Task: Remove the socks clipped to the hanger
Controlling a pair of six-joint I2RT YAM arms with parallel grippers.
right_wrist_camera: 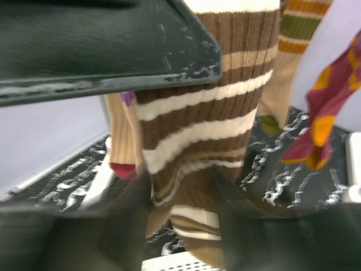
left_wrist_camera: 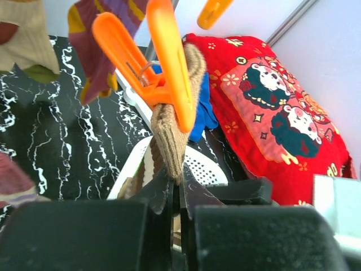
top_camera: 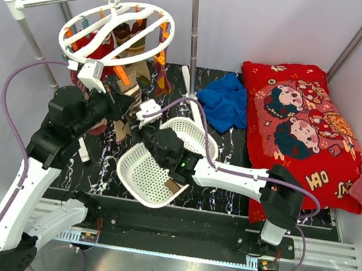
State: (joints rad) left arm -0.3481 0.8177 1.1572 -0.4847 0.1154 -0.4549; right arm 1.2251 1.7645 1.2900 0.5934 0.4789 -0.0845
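The white ring hanger [top_camera: 118,31] hangs by its hook from a rail at the back left, with several socks [top_camera: 136,50] clipped under it. My left gripper [left_wrist_camera: 179,185] is shut on the upper part of a tan-brown sock [left_wrist_camera: 172,132], which an orange clip [left_wrist_camera: 166,68] still holds. My right gripper [right_wrist_camera: 181,209] is blurred; its fingers [right_wrist_camera: 132,220] stand apart on either side of a brown sock with white stripes [right_wrist_camera: 203,113]. Whether they press on it is unclear. From above, both grippers [top_camera: 123,105] [top_camera: 144,114] meet under the ring.
A white perforated basket [top_camera: 136,170] stands under the right arm. A blue cloth [top_camera: 225,101] and a big red cartoon-print pillow [top_camera: 305,127] lie to the right. More socks, maroon-yellow [left_wrist_camera: 98,51] and cream [left_wrist_camera: 25,39], dangle nearby. A rack post [top_camera: 194,35] rises behind.
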